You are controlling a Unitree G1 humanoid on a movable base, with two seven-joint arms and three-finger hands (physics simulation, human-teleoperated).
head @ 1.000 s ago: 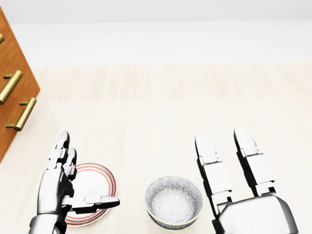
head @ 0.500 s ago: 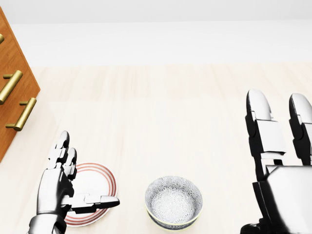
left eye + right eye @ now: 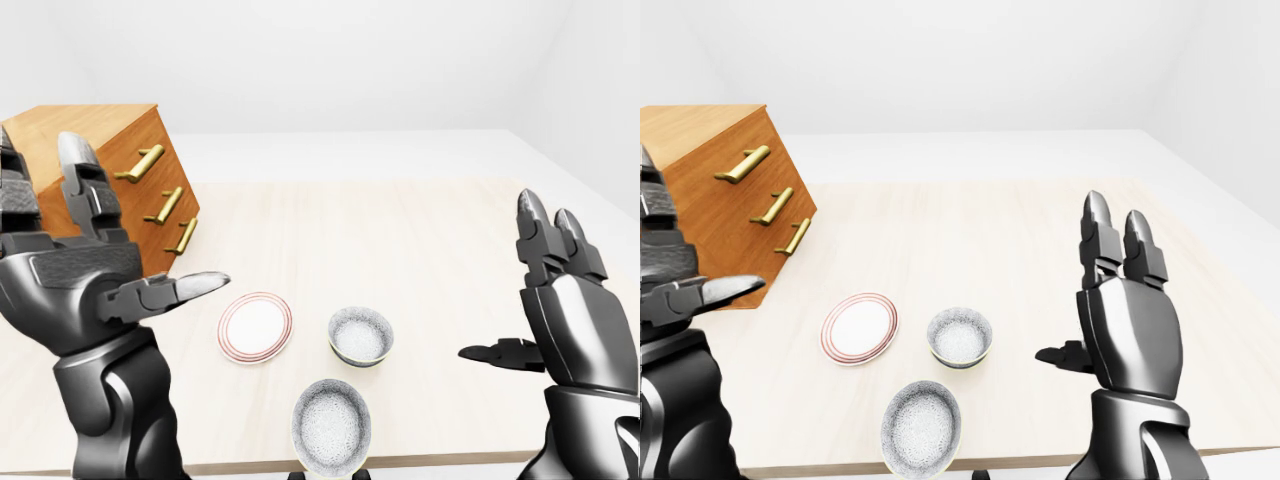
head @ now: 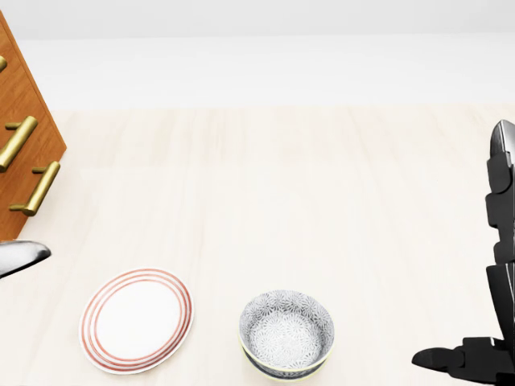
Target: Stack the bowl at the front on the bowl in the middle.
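Left-eye view: front bowl (image 3: 331,424), middle bowl (image 3: 360,335) hold nothing.

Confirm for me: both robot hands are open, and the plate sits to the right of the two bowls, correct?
Not quite. In the left-eye view the plate lies left of the bowls, not right. Both the left robot hand and the right robot hand are open.
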